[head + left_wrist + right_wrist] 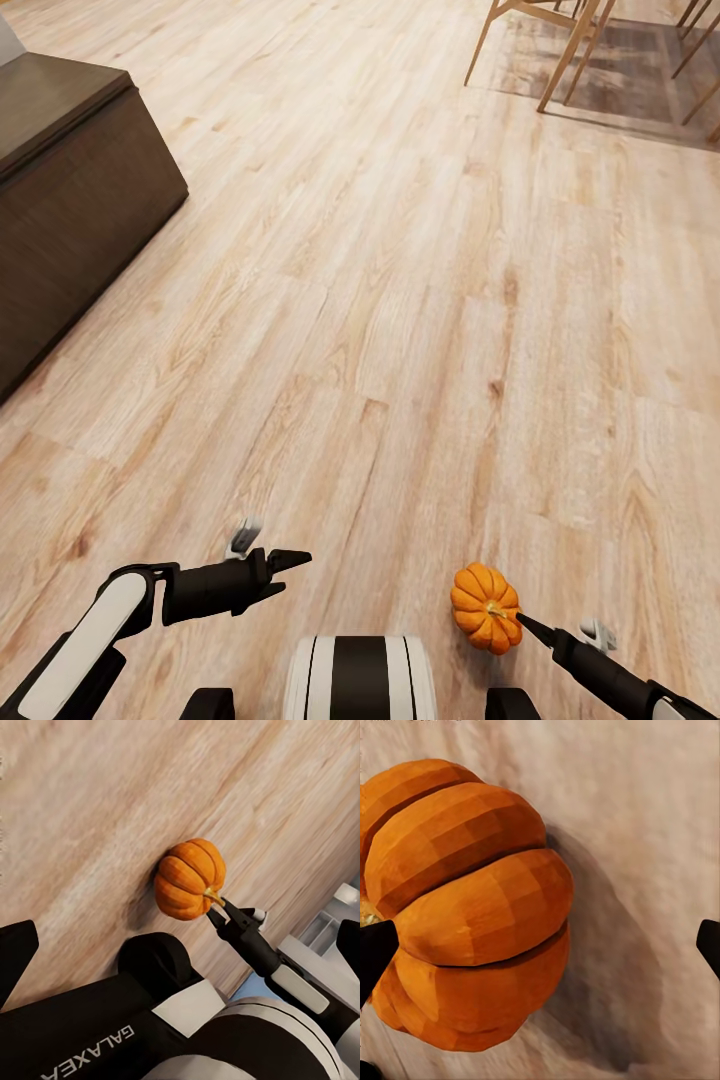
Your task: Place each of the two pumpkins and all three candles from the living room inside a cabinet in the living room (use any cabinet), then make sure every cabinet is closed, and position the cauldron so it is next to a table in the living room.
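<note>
Pale wood-plank floor [380, 300], boards running diagonally across the head view. Directly on it: dark-brown cabinet [70, 200] at far left; light wooden chair legs [560, 60] standing on a grey-brown rug [640, 70] at upper right. Small orange ribbed pumpkin [485, 606] low at right, whether resting on the boards unclear.

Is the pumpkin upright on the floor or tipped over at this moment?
Upright. The pumpkin has its stem pointing mostly upward, over the wood floor.
</note>
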Controlling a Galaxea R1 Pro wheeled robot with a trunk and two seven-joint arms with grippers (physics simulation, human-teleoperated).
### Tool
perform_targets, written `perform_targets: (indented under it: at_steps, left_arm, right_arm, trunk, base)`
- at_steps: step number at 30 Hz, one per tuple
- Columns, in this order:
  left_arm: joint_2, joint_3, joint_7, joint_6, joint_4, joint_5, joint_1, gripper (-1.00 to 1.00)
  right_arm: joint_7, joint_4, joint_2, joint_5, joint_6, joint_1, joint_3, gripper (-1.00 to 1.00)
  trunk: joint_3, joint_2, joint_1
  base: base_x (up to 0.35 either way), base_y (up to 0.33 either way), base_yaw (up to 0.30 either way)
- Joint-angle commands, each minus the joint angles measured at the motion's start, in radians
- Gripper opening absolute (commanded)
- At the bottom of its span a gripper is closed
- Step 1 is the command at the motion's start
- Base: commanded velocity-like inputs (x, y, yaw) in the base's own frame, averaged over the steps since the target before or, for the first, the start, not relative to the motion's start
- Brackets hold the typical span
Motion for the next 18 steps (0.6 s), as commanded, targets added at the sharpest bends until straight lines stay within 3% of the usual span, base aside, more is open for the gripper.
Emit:
perform_targets:
  at_steps: [1,18]
  left_arm:
    - [0.0,-0.001,0.01,0.001,-0.001,0.011,-0.001,1.0]
    - [-0.002,-0.001,0.01,0.0,0.001,0.011,-0.001,1.0]
  right_arm:
    - [0.003,0.0,-0.001,-0.01,0.009,0.0,0.005,1.0]
    - [0.003,0.0,-0.001,-0.01,0.009,0.0,0.005,1.0]
  trunk:
    - [-0.001,0.0,0.0]
    - [-0.001,0.0,0.0]
  base:
    - [0.079,0.07,0.0]
    - [0.007,0.025,0.0]
